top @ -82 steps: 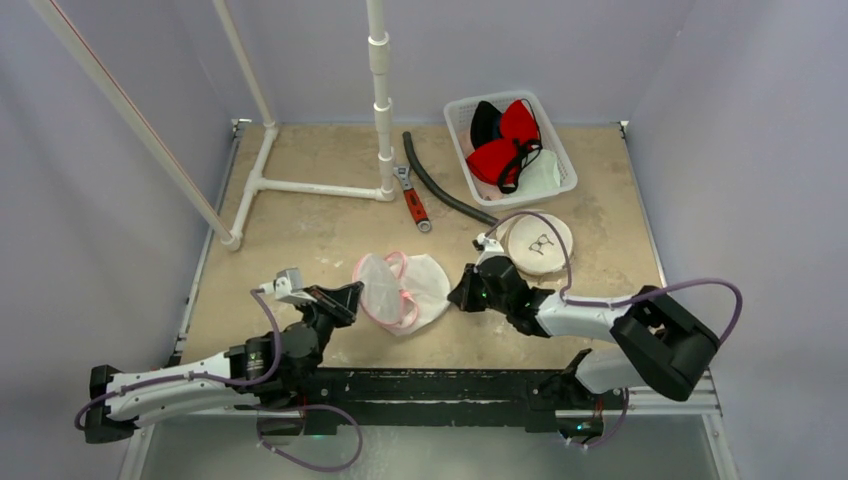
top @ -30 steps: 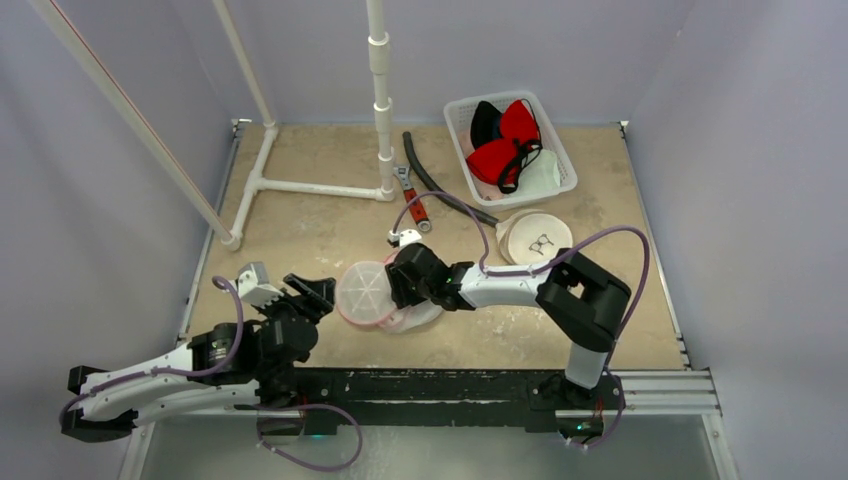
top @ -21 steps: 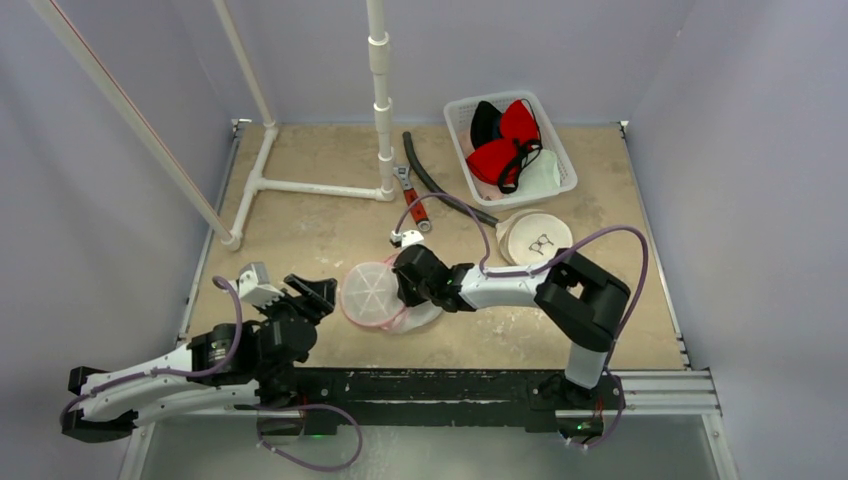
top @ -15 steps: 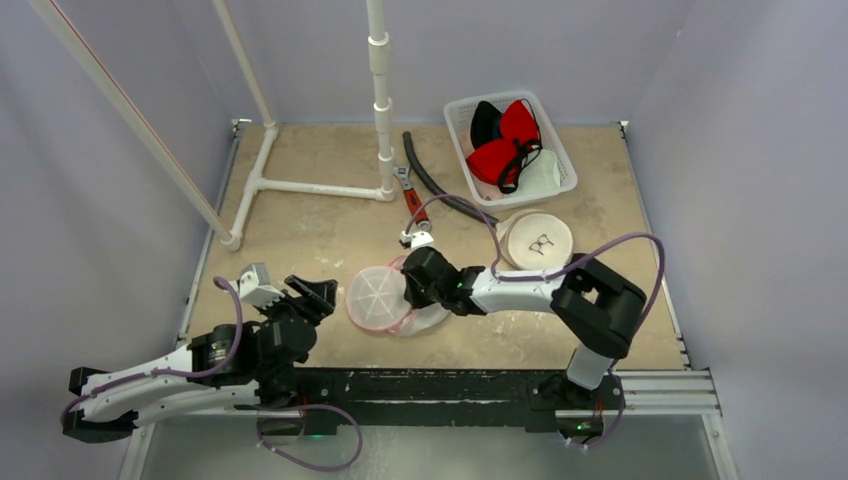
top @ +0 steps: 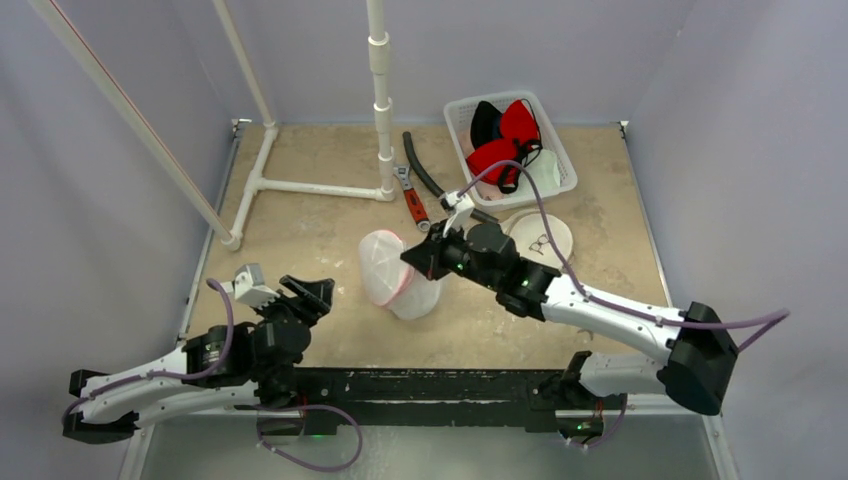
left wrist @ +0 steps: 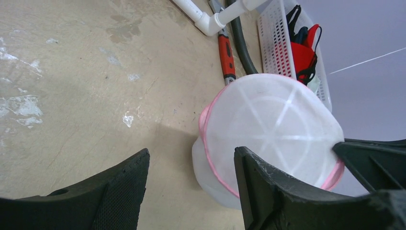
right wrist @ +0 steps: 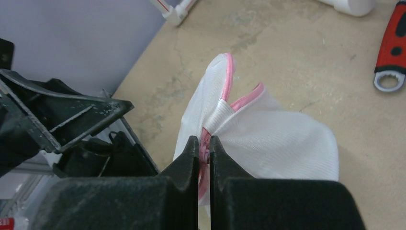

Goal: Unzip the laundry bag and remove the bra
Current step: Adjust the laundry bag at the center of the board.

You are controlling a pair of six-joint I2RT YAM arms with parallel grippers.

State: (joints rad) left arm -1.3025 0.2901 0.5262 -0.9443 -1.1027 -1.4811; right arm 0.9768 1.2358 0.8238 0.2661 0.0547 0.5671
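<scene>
The white mesh laundry bag [top: 395,278] with pink zipper trim stands tipped on its edge in the middle of the table. My right gripper [top: 410,257] is shut on the pink trim at the bag's upper right side; the right wrist view shows the trim pinched between the fingers [right wrist: 204,142] and the bag [right wrist: 277,139] bunched there. My left gripper [top: 310,292] is open, low and to the bag's left, apart from it. Past its fingers [left wrist: 191,160], the left wrist view shows the bag's round ribbed face [left wrist: 273,129]. The bra is in the white basket.
A white basket [top: 512,140] with red and black garments sits at the back right. A red-handled wrench [top: 412,204], a black hose [top: 440,190] and a white PVC pipe frame [top: 380,110] lie behind the bag. A round white dish [top: 548,240] is under the right arm.
My right gripper has shut on the bag's pink trim and pulled up, tipping the bag from flat onto its edge. The left arm has hardly moved.
</scene>
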